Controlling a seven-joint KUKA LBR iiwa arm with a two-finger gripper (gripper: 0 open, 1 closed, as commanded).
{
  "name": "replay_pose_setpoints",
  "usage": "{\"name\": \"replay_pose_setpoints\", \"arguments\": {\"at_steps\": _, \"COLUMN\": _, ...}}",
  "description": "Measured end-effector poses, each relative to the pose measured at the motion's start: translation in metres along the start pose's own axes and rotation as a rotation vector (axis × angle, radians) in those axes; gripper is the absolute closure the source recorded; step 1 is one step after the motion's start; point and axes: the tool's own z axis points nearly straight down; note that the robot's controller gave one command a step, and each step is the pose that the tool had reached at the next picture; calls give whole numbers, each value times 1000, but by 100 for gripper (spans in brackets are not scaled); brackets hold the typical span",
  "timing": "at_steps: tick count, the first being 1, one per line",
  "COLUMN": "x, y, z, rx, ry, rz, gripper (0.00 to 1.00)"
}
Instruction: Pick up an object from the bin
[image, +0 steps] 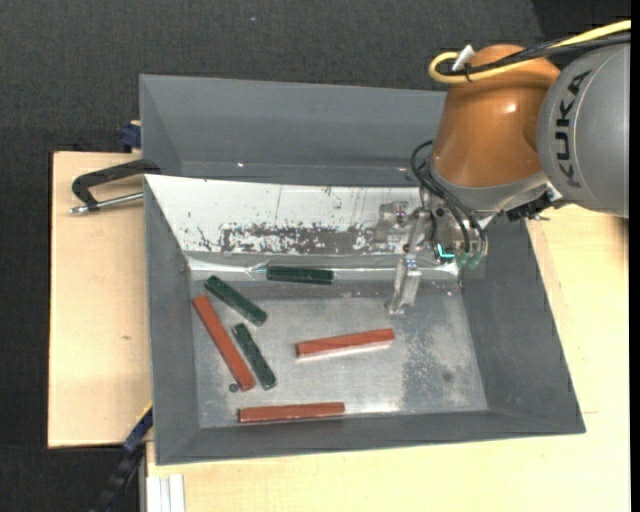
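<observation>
My gripper hangs low over the bin floor, right of the middle and near the back wall, with nothing seen in it. A flat red bar lies just below and left of it, apart from it. A dark green bar rests against the back wall to the gripper's left.
On the left side lie a long red bar and two dark green bars, close together. Another red bar lies along the front wall. The arm, with its orange cover, comes in over the bin's right rear corner.
</observation>
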Motion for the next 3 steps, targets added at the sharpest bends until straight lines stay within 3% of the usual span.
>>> {"name": "replay_pose_setpoints", "arguments": {"at_steps": 1, "x": -2, "y": 0, "z": -4, "rx": 0, "ry": -8, "rz": 0, "gripper": 0}}
{"name": "replay_pose_setpoints", "arguments": {"at_steps": 2, "x": 3, "y": 2, "z": 57, "rx": 0, "ry": -12, "rz": -18, "gripper": 0}}
{"name": "replay_pose_setpoints", "arguments": {"at_steps": 3, "x": 15, "y": 14, "z": 103, "rx": 1, "ry": -7, "rz": -134, "gripper": 0}}
